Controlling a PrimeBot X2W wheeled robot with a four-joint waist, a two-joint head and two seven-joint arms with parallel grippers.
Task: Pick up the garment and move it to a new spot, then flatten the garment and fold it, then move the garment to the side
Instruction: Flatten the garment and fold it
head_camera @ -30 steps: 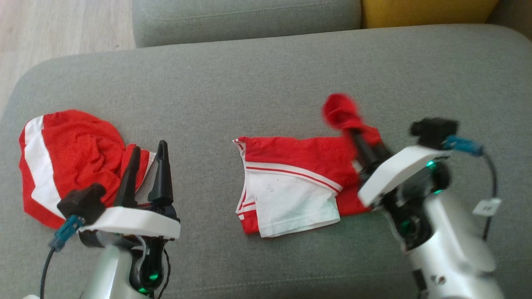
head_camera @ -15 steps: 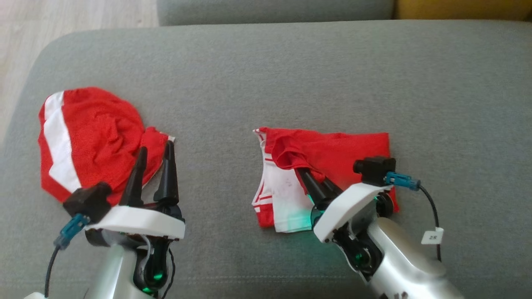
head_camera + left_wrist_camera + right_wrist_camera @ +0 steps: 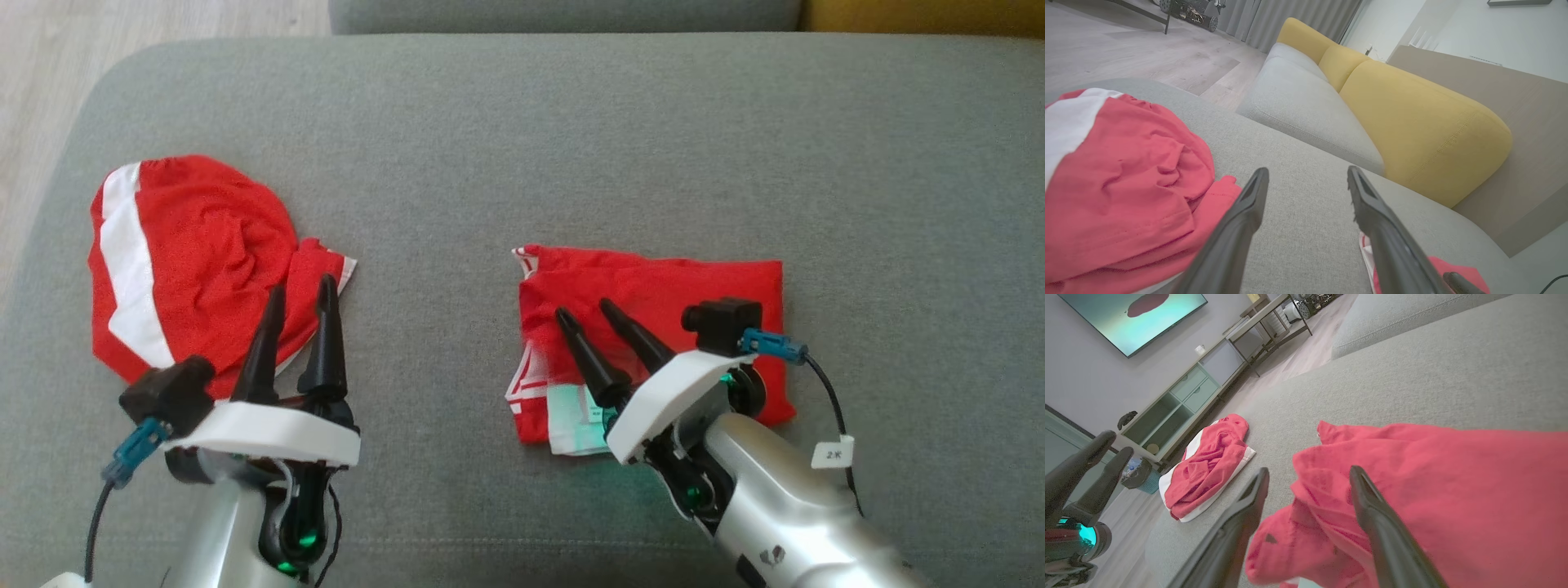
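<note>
The garment (image 3: pixel 702 286), red with white trim, lies folded in a rough rectangle on the grey sofa seat (image 3: pixel 522 147) right of centre; a white layer shows at its near left corner. My right gripper (image 3: pixel 586 310) hovers open over its left part, nothing between the fingers. In the right wrist view the open right gripper (image 3: pixel 1309 470) points over a loose red fold of the garment (image 3: pixel 1453 490). My left gripper (image 3: pixel 301 286) stands open and empty at the lower left, its tips by the edge of a second, crumpled red-and-white garment (image 3: pixel 196 253).
The crumpled garment (image 3: pixel 1126 183) takes up the seat's left end, close to the rounded edge and wooden floor (image 3: pixel 49 57). Behind are a grey sofa back (image 3: pixel 563 15) and yellow cushions (image 3: pixel 1412 122). In the right wrist view my left gripper (image 3: pixel 1117 443) shows at left.
My right gripper carried the red flap leftwards across the garment, laid it down and opened, letting go. The head camera shifted as well. My left gripper stayed open and moved only slightly.
</note>
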